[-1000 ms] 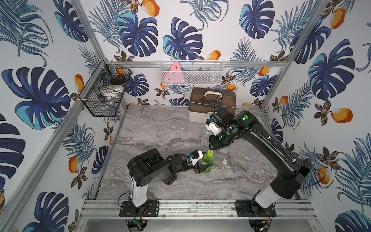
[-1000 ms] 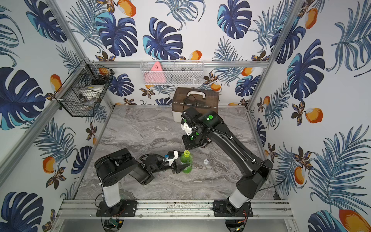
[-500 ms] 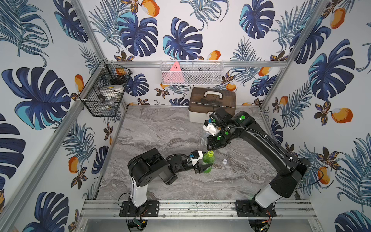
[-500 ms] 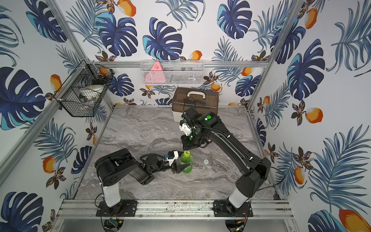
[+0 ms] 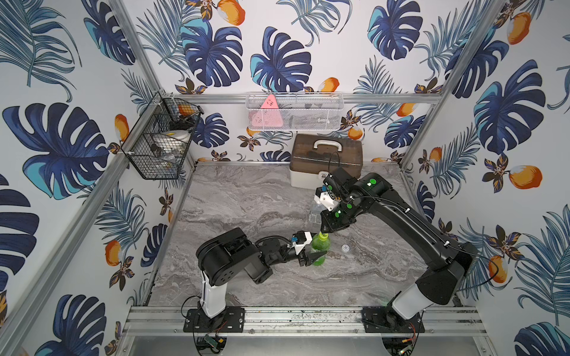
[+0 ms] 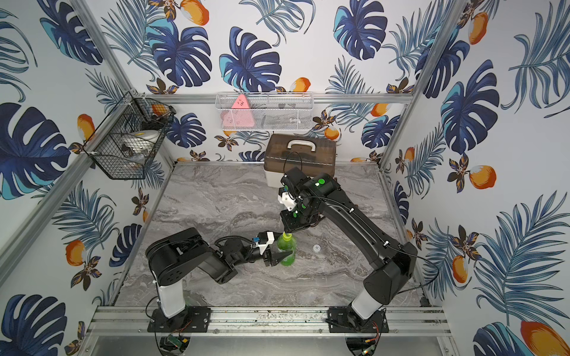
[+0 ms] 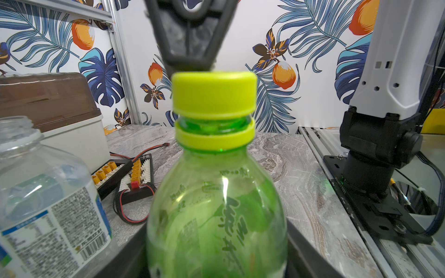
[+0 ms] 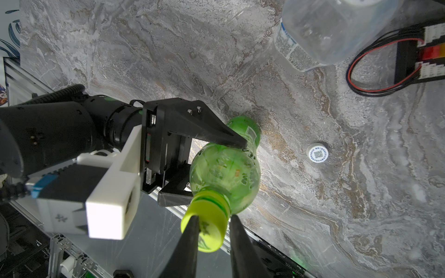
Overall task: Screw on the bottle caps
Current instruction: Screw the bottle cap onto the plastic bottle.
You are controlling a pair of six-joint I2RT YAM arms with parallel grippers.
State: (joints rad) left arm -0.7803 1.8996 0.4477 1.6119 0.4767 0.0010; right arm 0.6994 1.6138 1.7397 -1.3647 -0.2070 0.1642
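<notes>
Sitting atop green bottle (image 5: 319, 251), yellow-green cap (image 5: 323, 236) just under right gripper (image 8: 214, 216)

clear pale-labelled plastic bottle (image 5: 315, 212) half hidden behind black right arm (image 5: 401, 222) in a top view; translucent green plastic bottle (image 7: 216, 216): base cropped, left wrist view.

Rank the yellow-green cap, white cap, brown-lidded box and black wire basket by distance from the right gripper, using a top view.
1. Yellow-green cap, at the tips of the right gripper, on the green bottle.
2. White cap, loose on the table nearby.
3. Brown-lidded box, against the back wall.
4. Black wire basket, on the left wall.
</notes>
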